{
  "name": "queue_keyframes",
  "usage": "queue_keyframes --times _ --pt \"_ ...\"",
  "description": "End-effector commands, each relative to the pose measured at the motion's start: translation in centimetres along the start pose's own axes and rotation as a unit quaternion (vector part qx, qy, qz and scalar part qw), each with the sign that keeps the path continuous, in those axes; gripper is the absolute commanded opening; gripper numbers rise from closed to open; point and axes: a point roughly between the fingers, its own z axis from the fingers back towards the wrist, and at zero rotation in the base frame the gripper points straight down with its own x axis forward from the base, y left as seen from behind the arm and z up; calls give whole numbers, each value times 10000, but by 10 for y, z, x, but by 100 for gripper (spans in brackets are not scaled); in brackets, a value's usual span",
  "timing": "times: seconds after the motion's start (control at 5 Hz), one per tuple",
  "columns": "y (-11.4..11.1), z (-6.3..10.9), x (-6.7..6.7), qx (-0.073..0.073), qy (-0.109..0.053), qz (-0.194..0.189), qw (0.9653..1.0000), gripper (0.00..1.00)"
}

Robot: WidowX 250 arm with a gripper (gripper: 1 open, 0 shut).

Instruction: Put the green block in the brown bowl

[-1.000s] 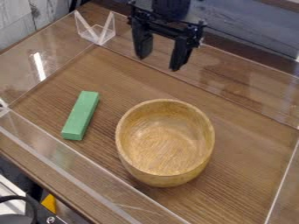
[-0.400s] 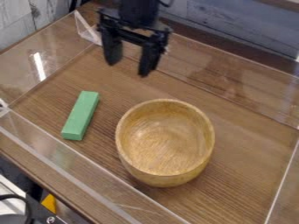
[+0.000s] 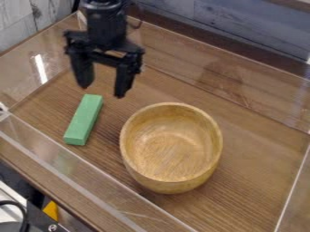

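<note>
The green block (image 3: 83, 120) lies flat on the wooden table, left of the brown bowl (image 3: 172, 146), which holds nothing. My gripper (image 3: 101, 88) hangs pointing down just above and behind the block's far end, a little toward the bowl's side. Its two dark fingers (image 3: 80, 80) stand wide apart, open, with nothing between them. The gripper does not touch the block.
Clear plastic walls (image 3: 36, 154) ring the table on the left and front. A small clear stand (image 3: 75, 25) sits at the back left, partly hidden by the arm. A dark wall runs along the back.
The gripper has moved left and toward the front, from behind the bowl to just above the block's far end. It has also rolled slightly and stayed open. Block and bowl are where they were.
</note>
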Motion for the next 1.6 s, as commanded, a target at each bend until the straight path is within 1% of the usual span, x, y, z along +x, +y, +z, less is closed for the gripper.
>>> queue_keyframes --times 0.0,0.2,0.8,1.2,1.4 --pt "9 7 -7 62 -330 155 9993 100" --pt "7 8 -12 60 -386 266 9989 100" --pt "27 -12 -9 28 -518 460 9976 100" --pt "32 -43 -14 27 -626 231 9978 100" --pt "31 -44 -5 32 -635 471 9969 100"
